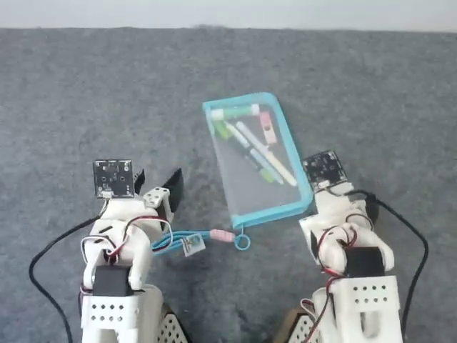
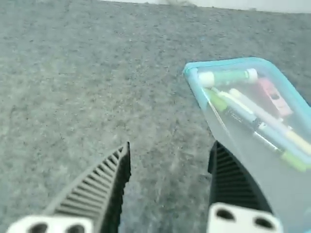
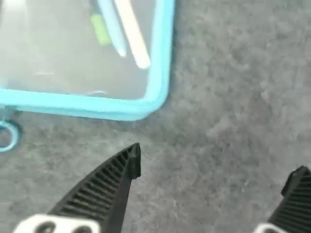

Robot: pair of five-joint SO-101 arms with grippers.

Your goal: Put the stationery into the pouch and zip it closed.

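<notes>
The blue-edged pouch (image 1: 260, 182) lies mid-way across the table (image 1: 86, 93) with the stationery (image 1: 253, 143) inside, and it looks zipped, though the view is poor. The left hand (image 2: 171, 145) hovers at its 9 o'clock, fingers apart. The right hand (image 3: 218, 158), spread wide, sits off its 5 o'clock corner.
</notes>
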